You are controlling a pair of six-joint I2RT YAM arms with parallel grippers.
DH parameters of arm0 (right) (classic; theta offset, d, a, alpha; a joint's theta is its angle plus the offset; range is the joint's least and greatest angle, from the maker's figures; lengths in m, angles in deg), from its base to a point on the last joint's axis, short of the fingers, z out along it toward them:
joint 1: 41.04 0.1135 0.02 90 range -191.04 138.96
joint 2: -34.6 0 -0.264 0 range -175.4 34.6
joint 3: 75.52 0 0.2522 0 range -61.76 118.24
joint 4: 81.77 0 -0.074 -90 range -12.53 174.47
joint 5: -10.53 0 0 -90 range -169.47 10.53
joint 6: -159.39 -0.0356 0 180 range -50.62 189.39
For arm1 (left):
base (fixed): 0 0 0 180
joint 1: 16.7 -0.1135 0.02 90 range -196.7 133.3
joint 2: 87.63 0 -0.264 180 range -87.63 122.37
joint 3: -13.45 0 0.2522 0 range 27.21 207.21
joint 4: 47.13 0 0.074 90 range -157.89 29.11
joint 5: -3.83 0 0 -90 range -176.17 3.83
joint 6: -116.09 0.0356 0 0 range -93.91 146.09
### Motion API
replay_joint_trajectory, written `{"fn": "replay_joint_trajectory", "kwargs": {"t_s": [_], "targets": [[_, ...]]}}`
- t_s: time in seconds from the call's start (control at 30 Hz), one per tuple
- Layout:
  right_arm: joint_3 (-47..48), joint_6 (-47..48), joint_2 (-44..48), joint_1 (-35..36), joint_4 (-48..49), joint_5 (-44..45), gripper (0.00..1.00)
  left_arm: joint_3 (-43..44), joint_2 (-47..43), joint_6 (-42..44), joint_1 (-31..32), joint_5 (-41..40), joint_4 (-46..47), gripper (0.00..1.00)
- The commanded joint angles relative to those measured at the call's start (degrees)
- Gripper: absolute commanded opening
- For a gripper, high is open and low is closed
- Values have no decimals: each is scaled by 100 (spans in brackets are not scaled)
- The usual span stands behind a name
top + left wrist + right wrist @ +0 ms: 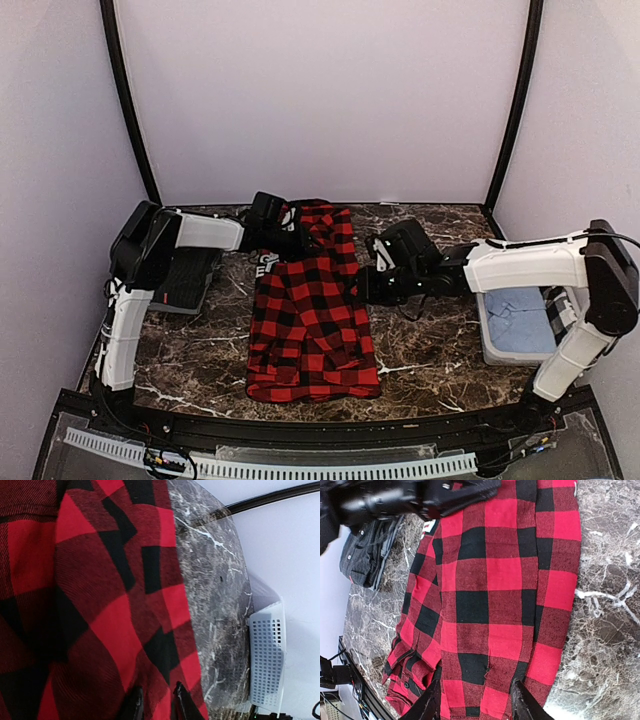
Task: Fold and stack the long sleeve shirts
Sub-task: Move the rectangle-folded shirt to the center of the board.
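Left fingers (135,705) stand close together with red-and-black cloth filling the narrow gap between them; I cannot tell whether they actually clamp it. That puts my left gripper (157,706) at the far end of the red-and-black buffalo-check flannel shirt (312,330), just beside the black patch with white block lettering (268,262).

Over on the right, the fingers (522,702) are spread wide and released, with nothing between them but the flannel lying flat underneath. The right gripper (477,705) sits at the shirt's right edge, about halfway along its length.

From the top view I see the flannel laid lengthwise, far to near, in the middle of the dark brown white-veined marble table (430,360). Its near hem is bunched slightly and lies close to the table's near edge.

The dark charcoal, finely striped shirt (365,555) lies at the left side of the table beneath my left arm, apart from the flannel.

At the right side a white perforated plastic basket (267,660) holds a light blue cloth (520,320), and my right arm reaches across its far edge.
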Motion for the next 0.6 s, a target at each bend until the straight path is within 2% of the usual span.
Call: {"fn": "replay_joint_trajectory", "kwargs": {"t_s": [0.0, 0.17, 0.3, 0.57], "targets": [[-303, -104, 321, -99, 448, -85, 44, 569, 386, 87, -122, -452, -542, 20], [-641, -141, 502, -144, 588, -120, 45, 664, 617, 25, -301, -676, -825, 19], [-733, -106, 500, -155, 669, -209, 45, 871, 719, 137, -351, -564, -968, 20], [-501, 125, 333, -155, 966, -506, 47, 1826, 465, 627, -221, -307, -1686, 24]]}}
